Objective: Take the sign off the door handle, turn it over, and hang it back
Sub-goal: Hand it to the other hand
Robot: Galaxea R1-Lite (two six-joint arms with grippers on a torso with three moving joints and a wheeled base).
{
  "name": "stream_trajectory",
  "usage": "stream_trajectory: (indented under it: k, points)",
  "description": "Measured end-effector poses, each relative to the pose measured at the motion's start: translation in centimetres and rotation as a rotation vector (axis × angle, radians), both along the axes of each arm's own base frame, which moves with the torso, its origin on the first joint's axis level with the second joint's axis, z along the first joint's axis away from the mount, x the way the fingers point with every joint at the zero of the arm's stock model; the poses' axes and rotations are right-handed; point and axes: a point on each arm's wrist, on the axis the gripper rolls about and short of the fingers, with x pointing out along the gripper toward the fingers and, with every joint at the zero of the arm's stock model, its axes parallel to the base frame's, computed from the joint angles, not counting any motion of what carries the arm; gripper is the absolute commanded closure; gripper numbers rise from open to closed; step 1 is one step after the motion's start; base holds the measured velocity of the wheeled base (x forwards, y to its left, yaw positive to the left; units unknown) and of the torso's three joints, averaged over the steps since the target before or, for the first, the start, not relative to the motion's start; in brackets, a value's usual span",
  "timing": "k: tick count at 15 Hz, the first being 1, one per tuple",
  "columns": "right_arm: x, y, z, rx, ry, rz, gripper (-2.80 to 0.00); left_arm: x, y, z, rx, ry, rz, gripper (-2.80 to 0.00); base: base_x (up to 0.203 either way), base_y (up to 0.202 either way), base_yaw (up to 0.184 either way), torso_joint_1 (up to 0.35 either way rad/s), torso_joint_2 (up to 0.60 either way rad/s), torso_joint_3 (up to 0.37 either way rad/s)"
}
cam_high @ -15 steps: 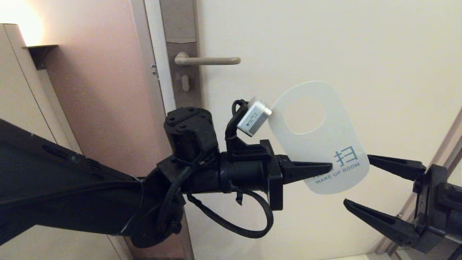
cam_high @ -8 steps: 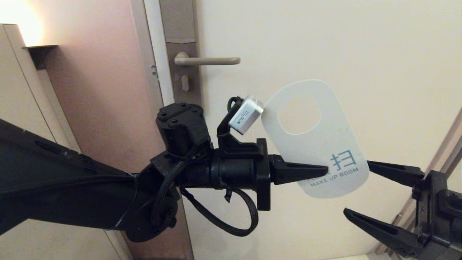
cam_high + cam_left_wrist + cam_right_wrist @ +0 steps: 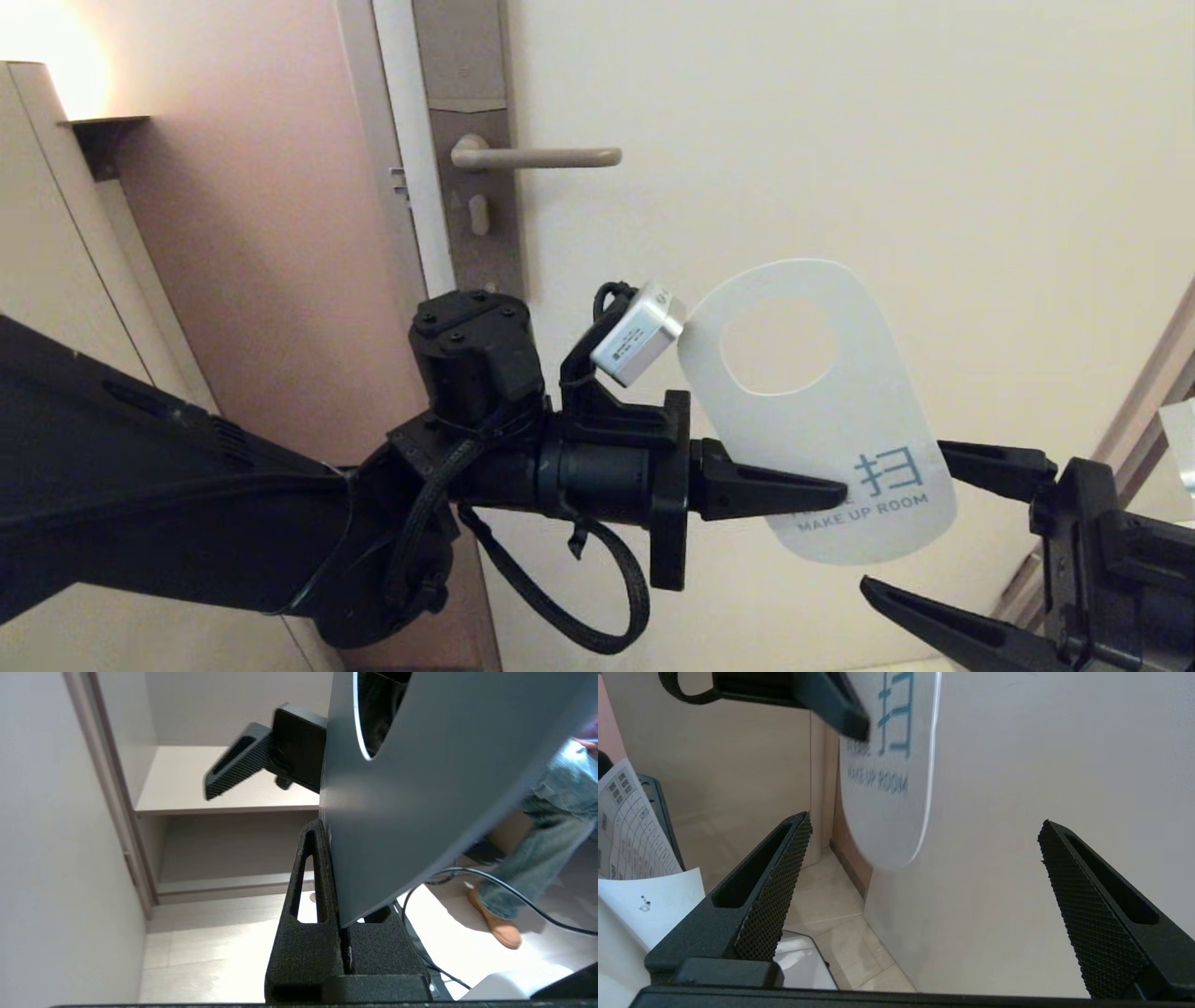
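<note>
The sign (image 3: 831,420) is off the door handle (image 3: 537,157), held in front of the door, below and right of the lever. Its white side with teal "MAKE UP ROOM" faces me, oval hole uppermost. My left gripper (image 3: 836,493) is shut on the sign's lower left part. In the left wrist view the sign (image 3: 430,788) stands clamped between the fingers (image 3: 310,868). My right gripper (image 3: 920,527) is open just right of the sign's lower end, one finger above and one below, not touching it. The right wrist view shows the sign (image 3: 892,788) ahead of the open gripper (image 3: 924,828).
The cream door (image 3: 934,140) fills the background, with the brown-grey handle plate (image 3: 471,187) at its left edge. A pink wall and wall lamp (image 3: 47,56) lie to the left. A person's legs (image 3: 546,830) and cables show behind in the left wrist view.
My left gripper has lowered the sign, moving it further below the handle. The right gripper has dropped along with it and stays open at the sign's lower right.
</note>
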Motion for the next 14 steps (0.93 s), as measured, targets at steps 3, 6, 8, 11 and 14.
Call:
stream_trajectory:
  k: [3,6,8,11,14]
  points:
    - [-0.07,-0.03,-0.24,-0.004,0.008,0.001,-2.8,-0.16,-0.13,-0.24,0.007,0.006,-0.006,0.0,0.0,0.0,0.0,0.0,0.0,0.0]
    - [-0.1,-0.06,-0.42,-0.006,0.016,-0.001,-2.8,-0.23,-0.28,-0.44,0.011,0.01,-0.008,0.0,0.0,0.0,0.0,0.0,0.0,0.0]
    - [-0.04,-0.04,-0.41,0.0,0.026,-0.005,-2.8,-0.17,-0.35,-0.59,0.013,0.012,-0.002,0.0,0.0,0.0,0.0,0.0,0.0,0.0]
    - [0.4,0.21,-0.26,0.0,0.026,-0.007,-2.8,-0.03,-0.42,-0.77,0.015,0.016,0.018,0.0,0.0,0.0,0.0,0.0,0.0,0.0]
    - [0.7,0.38,-0.31,-0.005,0.033,-0.006,-2.8,0.06,-0.4,-0.9,0.018,0.021,0.028,0.0,0.0,0.0,0.0,0.0,0.0,0.0]
